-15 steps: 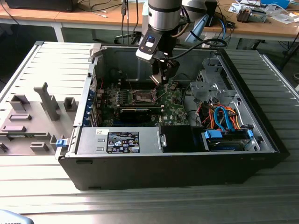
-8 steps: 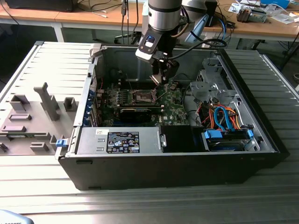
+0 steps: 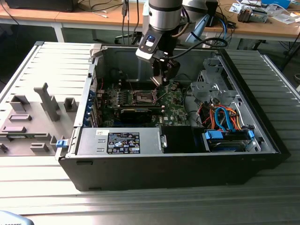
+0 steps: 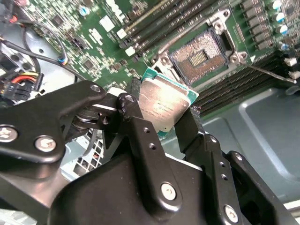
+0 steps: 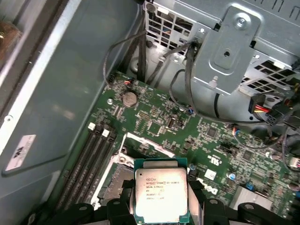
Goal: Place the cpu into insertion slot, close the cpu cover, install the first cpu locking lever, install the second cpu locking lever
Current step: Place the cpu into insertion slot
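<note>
**Step one not yet landed**

I've got the cpu (image 4: 166,105) pinched by its edges in the gripper (image 4: 161,112), clear of the board. The insertion slot (image 4: 199,56) lies bare, so I judge all four steps remain. In the exterior view the gripper hangs at two o'clock of the slot, inside the open computer case (image 3: 140,173), which holds the green board (image 3: 177,108) and cables (image 3: 225,117).

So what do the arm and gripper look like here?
The arm is a silver-grey tube; a black cable loops away near its wrist. The gripper is matte black, its fingers flat linkage bars fastened with silvery screws.
</note>
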{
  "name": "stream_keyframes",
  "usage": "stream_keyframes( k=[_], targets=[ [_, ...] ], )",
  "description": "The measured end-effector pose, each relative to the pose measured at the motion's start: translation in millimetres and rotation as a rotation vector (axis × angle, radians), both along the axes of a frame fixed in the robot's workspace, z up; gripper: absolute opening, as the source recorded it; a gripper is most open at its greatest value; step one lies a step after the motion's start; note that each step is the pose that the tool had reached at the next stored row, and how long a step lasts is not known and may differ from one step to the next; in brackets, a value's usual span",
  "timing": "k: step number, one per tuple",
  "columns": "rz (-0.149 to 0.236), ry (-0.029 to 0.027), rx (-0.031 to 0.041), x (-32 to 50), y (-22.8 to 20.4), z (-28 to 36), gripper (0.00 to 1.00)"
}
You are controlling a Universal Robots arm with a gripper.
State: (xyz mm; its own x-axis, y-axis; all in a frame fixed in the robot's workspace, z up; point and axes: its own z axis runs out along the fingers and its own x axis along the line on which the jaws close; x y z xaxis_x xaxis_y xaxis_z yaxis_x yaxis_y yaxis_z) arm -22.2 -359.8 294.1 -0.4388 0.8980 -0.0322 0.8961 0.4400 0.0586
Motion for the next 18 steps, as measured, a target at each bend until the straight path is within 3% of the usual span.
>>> stream_keyframes(
  k=[2, 3, 4, 5, 18],
  targets=[
    [0.0, 0.0012, -0.0145, 0.6, 0.0, 0.0, 0.54],
    [-0.004, 0.0116, -0.0225, 0.8, 0.0, 0.0, 0.54],
    [-0.008, 0.0348, -0.0227, 0.8, 0.0, 0.1, 0.54],
    [-0.013, 0.0463, -0.0228, 0.8, 0.0, 0.1, 0.54],
    [-0.033, 0.0466, -0.0221, 1.1, 0.0, 0.0, 0.54]
  ],
)
